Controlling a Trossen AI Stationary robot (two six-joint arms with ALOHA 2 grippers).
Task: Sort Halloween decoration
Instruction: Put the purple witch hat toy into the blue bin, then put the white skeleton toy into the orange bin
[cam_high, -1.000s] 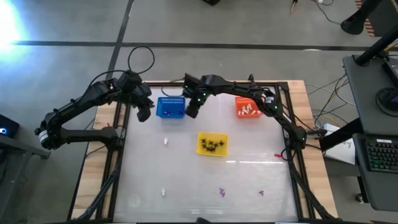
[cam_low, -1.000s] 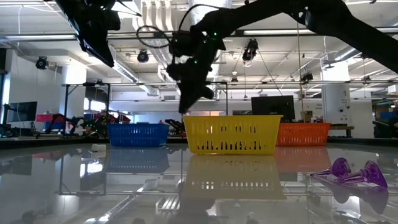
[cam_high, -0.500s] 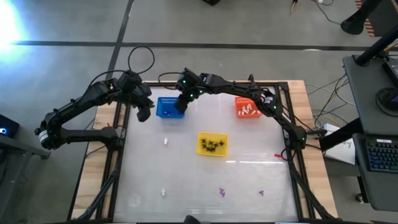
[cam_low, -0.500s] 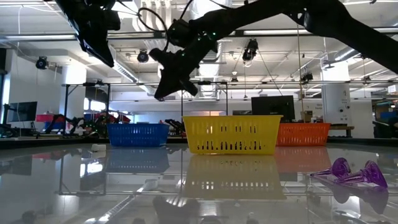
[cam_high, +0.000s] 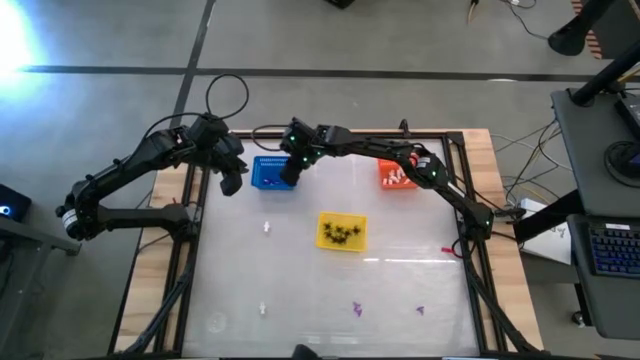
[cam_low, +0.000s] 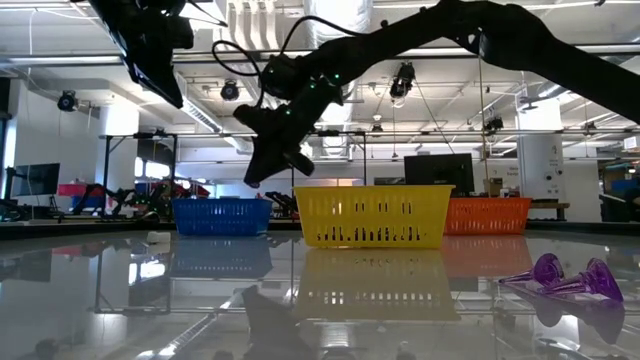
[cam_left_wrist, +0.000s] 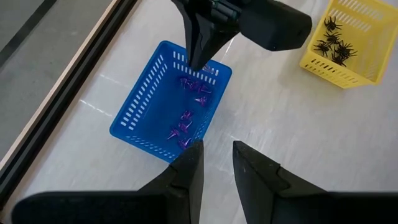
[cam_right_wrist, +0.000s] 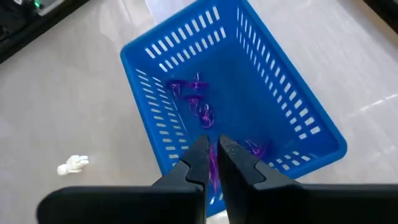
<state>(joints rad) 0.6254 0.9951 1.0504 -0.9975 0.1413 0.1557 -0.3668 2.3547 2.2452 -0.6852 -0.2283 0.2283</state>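
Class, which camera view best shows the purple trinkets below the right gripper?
The right wrist view: the purple trinkets lie below the right gripper fingers, in the blue basket.

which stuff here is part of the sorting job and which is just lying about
Job: purple trinkets in the blue basket; black spiders in the yellow basket; white ones in the orange basket; right gripper holding nothing.

Lying about: keyboard, floor cables.

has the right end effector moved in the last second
Yes. In the high view the right end effector has gone from just right of the blue basket to over its right end.
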